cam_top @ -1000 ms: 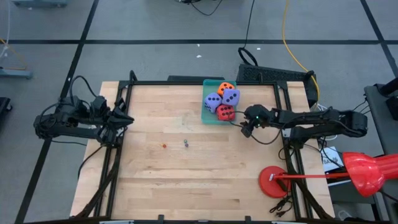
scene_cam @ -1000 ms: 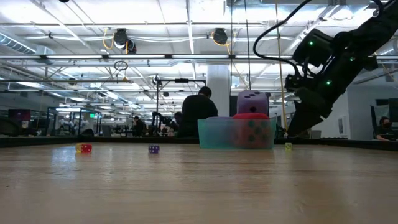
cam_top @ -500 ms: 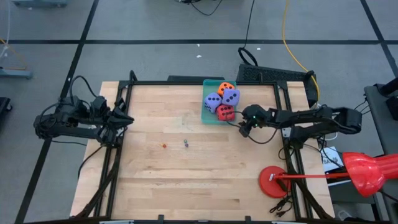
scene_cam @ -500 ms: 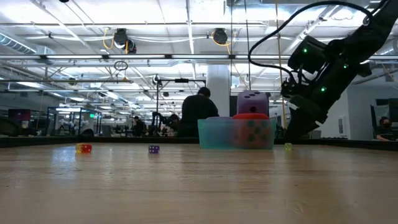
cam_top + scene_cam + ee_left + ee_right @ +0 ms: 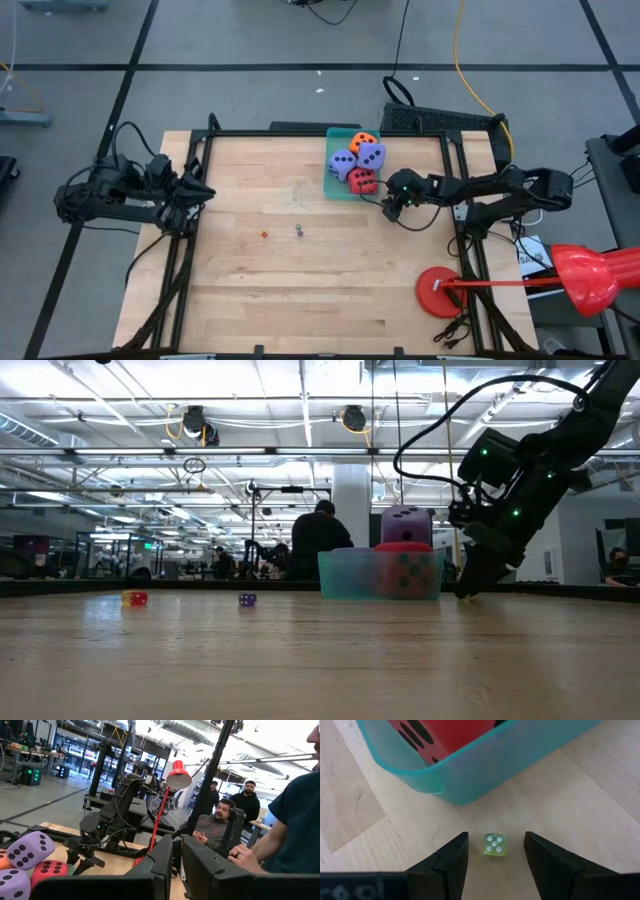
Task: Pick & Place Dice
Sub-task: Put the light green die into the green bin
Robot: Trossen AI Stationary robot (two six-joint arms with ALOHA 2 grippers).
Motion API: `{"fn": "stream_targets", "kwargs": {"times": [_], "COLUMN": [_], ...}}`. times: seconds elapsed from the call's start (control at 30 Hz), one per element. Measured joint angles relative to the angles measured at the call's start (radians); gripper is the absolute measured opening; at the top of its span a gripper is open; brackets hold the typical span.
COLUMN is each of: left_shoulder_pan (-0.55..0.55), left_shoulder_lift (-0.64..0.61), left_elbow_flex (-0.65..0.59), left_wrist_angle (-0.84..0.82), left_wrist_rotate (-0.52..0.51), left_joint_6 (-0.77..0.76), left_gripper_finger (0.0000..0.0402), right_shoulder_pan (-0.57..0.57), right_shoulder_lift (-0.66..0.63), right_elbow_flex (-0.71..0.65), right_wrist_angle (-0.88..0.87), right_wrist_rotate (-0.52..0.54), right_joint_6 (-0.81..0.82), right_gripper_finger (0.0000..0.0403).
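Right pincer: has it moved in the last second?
Yes. The right pincer has crept left toward the tray and dropped lower, straddling a small yellow die.

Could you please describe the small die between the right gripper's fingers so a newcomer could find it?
Find the teal tray at the table's far edge. On the wood beside its wall, the open right gripper straddles a tiny yellow-green die. Unlike the big red die in the tray, it's translucent with white pips.

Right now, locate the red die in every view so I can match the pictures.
High view: red die in the teal tray's corner nearest the right tool.
Low view: its top shows above the tray's rim, under a purple die.
Left wrist view: lower left, beneath a purple die.
Right wrist view: inside the tray, at the top edge.
Shared landmark: the teal tray.
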Motion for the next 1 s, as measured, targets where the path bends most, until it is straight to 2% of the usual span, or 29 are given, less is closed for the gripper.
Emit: {"fn": "stream_targets", "kwargs": {"times": [0.33, 0.87, 1.0], "left_shoulder_pan": [0.0, 0.0, 0.0], "left_shoulder_lift": [0.0, 0.0, 0.0], "left_elbow_flex": [0.0, 0.0, 0.0], "left_wrist_angle": [0.0, 0.0, 0.0], "left_wrist_rotate": [0.0, 0.0, 0.0], "left_joint_6": [0.0, 0.0, 0.0], "left_gripper_finger": [0.0047, 0.0047, 0.0047], "right_shoulder_pan": [-0.015, -0.04, -0.039], "right_shoulder_lift": [0.0, 0.001, 0.001], "right_elbow_flex": [0.0, 0.0, 0.0], "right_wrist_angle": [-0.002, -0.009, -0.007], "right_wrist_rotate": [-0.005, -0.042, -0.05], "right_joint_6": [-0.002, -0.005, 0.023], "right_gripper_finger": [0.0174, 0.0062, 0.0046]}}
